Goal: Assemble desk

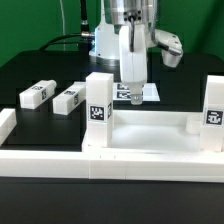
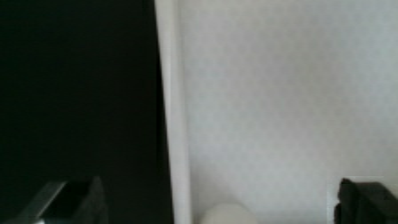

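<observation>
Front border rail (image 1: pixel 60 162) spans near edge of black worktop (image 1: pixel 30 60). Tabletop (image 1: pixel 150 135) lies just behind it, long axis across exterior view. Left leg block (image 1: pixel 97 100) and right leg block (image 1: pixel 213 105) stand upright at its corners. Loose legs (image 1: pixel 35 95) lie on exterior view's left, well apart from claw. Claw (image 1: pixel 131 92) hangs over tabletop's far rim, spread wide, holding nothing. Wrist view: a white edge, prob. that rim, runs btw fingertips (image 2: pixel 63 205). Marker board (image 1: pixel 150 93) is behind claw. Judgement: reaching for loose legs means passing left leg block.
</observation>
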{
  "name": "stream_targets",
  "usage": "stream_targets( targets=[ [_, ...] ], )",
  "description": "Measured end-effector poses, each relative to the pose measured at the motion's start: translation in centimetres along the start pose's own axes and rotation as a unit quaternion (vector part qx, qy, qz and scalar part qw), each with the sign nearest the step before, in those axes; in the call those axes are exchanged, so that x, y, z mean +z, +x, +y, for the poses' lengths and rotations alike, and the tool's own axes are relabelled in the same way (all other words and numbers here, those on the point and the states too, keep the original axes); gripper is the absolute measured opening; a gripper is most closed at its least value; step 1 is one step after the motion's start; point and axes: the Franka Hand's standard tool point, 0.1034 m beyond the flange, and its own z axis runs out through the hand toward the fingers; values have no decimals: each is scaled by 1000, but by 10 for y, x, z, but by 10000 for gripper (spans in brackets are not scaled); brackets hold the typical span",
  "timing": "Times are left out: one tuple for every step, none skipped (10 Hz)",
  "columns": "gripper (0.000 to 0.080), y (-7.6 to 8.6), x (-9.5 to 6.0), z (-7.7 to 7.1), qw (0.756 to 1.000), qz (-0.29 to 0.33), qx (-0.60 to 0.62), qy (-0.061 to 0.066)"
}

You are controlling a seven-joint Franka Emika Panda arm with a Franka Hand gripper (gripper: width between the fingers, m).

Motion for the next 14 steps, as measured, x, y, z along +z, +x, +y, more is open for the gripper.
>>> stream_targets(
  targets=[
    [649,-1,8,4,1000,3,-3,-7],
    [649,-1,16,8,1000,7,-5,-15],
    [649,-1,24,11,1000,11,-7,-21],
    [649,0,31,13,1000,14,-8,-27],
    [649,1,37,15,999,17,-9,-31],
    [649,3,42,16,999,20,-11,-35],
    [649,7,46,18,999,22,-14,-39],
    [649,9,48,19,999,23,-13,-41],
    [640,10,51,21,999,25,-13,-44],
    [640,10,52,22,999,25,-13,-45],
    [469,9,52,21,999,25,-14,-45],
    [469,8,52,21,999,25,-16,-45],
    [273,8,52,22,999,25,-16,-45],
    [74,8,52,21,999,25,-15,-45]
  ],
)
